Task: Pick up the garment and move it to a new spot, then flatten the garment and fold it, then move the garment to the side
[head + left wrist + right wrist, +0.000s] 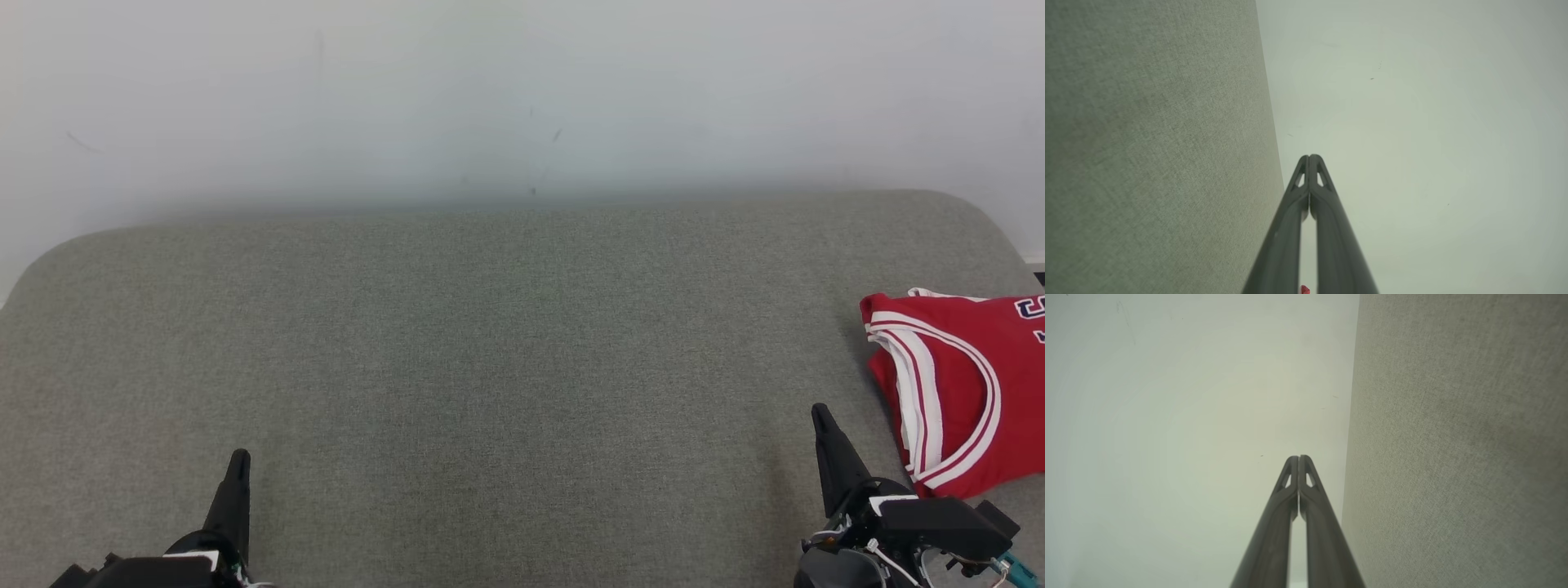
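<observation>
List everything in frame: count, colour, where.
jersey: one, red with white trim, lying at the far right of the surface, cut off by the head view's edge
surface: one, grey fabric, spanning the head view
wall: one, white with a few faint marks, behind the surface
left pincer: one, dark, lower left, shut, holding nothing
right pincer: one, dark, lower right, shut, holding nothing, just left of the jersey
</observation>
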You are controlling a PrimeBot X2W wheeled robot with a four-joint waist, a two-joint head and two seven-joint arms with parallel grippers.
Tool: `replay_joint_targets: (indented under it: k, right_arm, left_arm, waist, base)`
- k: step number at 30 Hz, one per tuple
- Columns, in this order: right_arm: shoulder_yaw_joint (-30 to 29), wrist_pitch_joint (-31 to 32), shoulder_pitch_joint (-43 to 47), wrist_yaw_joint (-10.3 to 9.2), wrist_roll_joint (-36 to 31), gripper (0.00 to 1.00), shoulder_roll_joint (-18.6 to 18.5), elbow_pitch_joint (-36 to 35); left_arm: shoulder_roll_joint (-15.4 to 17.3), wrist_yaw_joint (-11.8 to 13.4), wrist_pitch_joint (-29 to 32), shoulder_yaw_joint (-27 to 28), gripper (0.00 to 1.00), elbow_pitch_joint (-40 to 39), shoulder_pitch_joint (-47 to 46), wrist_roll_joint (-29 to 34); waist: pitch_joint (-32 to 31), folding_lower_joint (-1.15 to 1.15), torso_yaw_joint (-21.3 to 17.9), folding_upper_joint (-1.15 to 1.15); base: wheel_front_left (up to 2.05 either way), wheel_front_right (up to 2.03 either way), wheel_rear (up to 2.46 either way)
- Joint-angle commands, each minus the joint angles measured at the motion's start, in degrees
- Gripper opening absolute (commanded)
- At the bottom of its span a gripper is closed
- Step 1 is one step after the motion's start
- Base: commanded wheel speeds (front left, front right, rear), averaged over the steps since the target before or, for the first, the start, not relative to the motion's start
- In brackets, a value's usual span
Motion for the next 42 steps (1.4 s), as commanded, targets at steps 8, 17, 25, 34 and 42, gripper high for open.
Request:
replay_joint_targets:
  k: [8,17,25,34,42]
  right_arm:
    - [0.00,0.18,0.50,-0.12,0.10,0.00,0.13,-0.11]
    - [0.00,0.18,0.50,-0.12,0.10,0.00,0.13,-0.11]
    - [0.00,0.18,0.50,-0.12,0.10,0.00,0.13,-0.11]
    - [0.00,0.17,0.50,-0.12,0.10,0.00,0.13,-0.11]
    - [0.00,0.17,0.50,-0.12,0.10,0.00,0.14,-0.11]
  left_arm:
    - [0.23,-0.21,0.03,0.20,0.00,-0.17,-0.55,-0.35]
    - [0.23,-0.21,0.03,0.20,0.00,-0.17,-0.55,-0.35]
    - [0.24,-0.21,0.03,0.19,0.00,-0.18,-0.55,-0.35]
    - [0.24,-0.21,0.02,0.20,0.00,-0.17,-0.54,-0.35]
    - [0.24,-0.21,0.02,0.20,0.00,-0.17,-0.54,-0.35]
  waist:
    - [0.00,0.00,0.00,0.00]
    - [0.00,0.00,0.00,0.00]
    - [0.00,0.00,0.00,0.00]
    - [0.00,0.00,0.00,0.00]
    - [0.00,0.00,0.00,0.00]
  base:
    - [0.00,0.00,0.00]
    - [0.00,0.00,0.00]
    - [0.00,0.00,0.00]
    - [0.00,0.00,0.00]
    - [0.00,0.00,0.00]
